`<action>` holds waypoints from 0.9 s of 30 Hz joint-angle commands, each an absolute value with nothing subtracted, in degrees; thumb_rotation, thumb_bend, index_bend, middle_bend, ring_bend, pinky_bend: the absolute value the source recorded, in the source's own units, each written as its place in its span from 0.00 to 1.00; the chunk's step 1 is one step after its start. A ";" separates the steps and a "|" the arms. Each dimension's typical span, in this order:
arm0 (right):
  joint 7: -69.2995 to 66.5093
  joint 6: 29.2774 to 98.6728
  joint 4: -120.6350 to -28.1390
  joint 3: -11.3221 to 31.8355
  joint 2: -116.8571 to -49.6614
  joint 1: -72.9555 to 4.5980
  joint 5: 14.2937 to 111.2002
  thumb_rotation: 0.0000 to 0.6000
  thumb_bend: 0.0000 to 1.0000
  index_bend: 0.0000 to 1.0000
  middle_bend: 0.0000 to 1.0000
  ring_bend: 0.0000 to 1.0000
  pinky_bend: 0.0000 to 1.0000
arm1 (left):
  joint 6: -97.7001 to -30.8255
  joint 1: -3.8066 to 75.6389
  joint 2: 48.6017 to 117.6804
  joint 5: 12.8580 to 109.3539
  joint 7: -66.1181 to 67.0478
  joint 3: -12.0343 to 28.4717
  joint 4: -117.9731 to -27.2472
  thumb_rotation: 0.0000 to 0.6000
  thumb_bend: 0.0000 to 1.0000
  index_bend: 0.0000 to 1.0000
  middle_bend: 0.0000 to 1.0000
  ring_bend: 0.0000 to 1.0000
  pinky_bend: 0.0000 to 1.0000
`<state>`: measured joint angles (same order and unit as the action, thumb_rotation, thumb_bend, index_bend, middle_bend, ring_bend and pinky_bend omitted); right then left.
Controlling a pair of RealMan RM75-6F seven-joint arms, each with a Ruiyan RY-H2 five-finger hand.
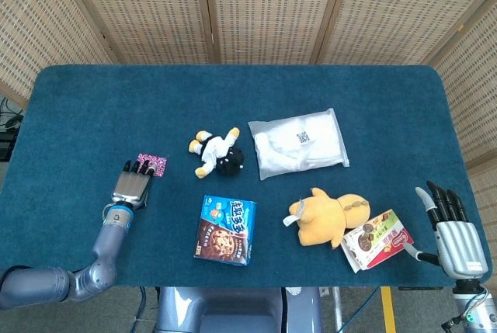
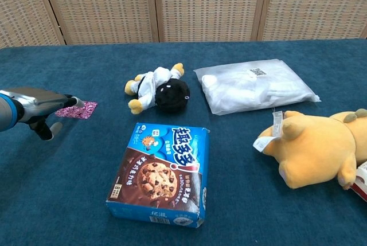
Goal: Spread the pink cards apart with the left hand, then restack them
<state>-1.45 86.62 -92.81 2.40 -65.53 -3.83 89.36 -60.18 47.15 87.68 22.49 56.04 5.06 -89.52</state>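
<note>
The left hand (image 1: pixel 132 186), flat with fingers extended and holding nothing, overlapped the pink cards (image 1: pixel 152 164) beside the cookie box (image 1: pixel 225 230); the right hand (image 1: pixel 453 234) rested open, empty.

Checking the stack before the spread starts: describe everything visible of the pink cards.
The pink cards look like one thin, flat, rectangular stack with a speckled pink-and-white pattern, lying on the blue table left of the small plush doll. The left hand reaches over their near-left edge, fingertips covering it; actual contact is unclear.
</note>
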 commanded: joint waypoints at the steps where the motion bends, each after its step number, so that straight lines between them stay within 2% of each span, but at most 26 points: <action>1: -1.43 86.60 -92.82 2.42 -65.51 -3.80 89.29 1.00 0.03 0.00 0.00 0.00 0.00 | -60.03 47.64 88.21 21.88 56.09 4.85 -88.98 1.00 0.66 0.00 0.00 0.00 0.00; 12: -1.42 86.69 -92.79 2.41 -65.44 -3.63 89.16 1.00 0.03 0.00 0.00 0.00 0.00 | -59.30 48.38 90.26 20.28 55.86 3.26 -86.04 1.00 0.65 0.00 0.00 0.00 0.00; 27: -1.45 87.31 -93.11 2.38 -65.12 -3.32 89.54 1.00 0.03 0.00 0.00 0.00 0.00 | -59.01 46.67 88.46 19.81 54.35 0.46 -84.33 1.00 0.66 0.00 0.00 0.00 0.00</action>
